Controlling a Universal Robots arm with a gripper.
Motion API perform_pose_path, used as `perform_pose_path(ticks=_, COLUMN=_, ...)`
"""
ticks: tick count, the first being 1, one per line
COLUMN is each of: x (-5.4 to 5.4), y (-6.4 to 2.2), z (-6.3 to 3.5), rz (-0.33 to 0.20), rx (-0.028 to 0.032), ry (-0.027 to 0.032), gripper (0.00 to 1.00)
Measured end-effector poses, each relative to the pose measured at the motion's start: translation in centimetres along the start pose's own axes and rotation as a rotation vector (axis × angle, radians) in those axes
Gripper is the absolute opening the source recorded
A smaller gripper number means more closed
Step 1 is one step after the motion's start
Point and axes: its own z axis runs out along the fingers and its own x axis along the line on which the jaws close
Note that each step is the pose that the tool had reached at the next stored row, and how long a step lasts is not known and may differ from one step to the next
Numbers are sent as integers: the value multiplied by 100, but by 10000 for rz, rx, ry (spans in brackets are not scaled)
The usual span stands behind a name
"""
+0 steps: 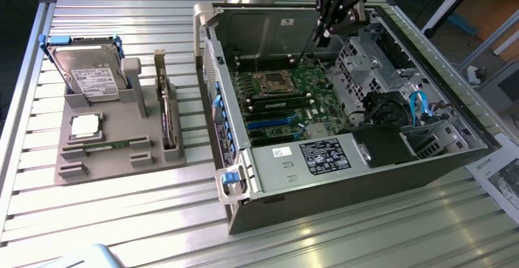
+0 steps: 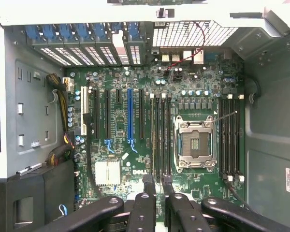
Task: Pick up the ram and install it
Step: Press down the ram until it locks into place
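We judge the pick-up already done: the ram (image 1: 108,144), a thin green stick, stands in a slot on the board, below the gripper (image 1: 329,31), which hangs over the open metal case (image 1: 284,164). Its black jaws are released, with board showing through the gap (nothing clamped that we can make out). Beneath run long dark slots (image 2: 163,135) beside the square steel socket (image 2: 193,142). Any press on the stick will need the jaws closed
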Motion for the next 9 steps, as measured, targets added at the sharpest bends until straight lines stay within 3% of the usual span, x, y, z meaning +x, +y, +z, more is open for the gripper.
perform_pose_path(ticks=3, x=0, y=0, z=0, rz=0, rx=0, ry=0, gripper=18)
perform_pose_path(ticks=4, x=0, y=0, z=0, rz=0, rx=0, ry=-1, gripper=10)
perform_pose_path(ticks=9, x=0, y=0, z=0, rz=0, rx=0, ry=0, gripper=10)
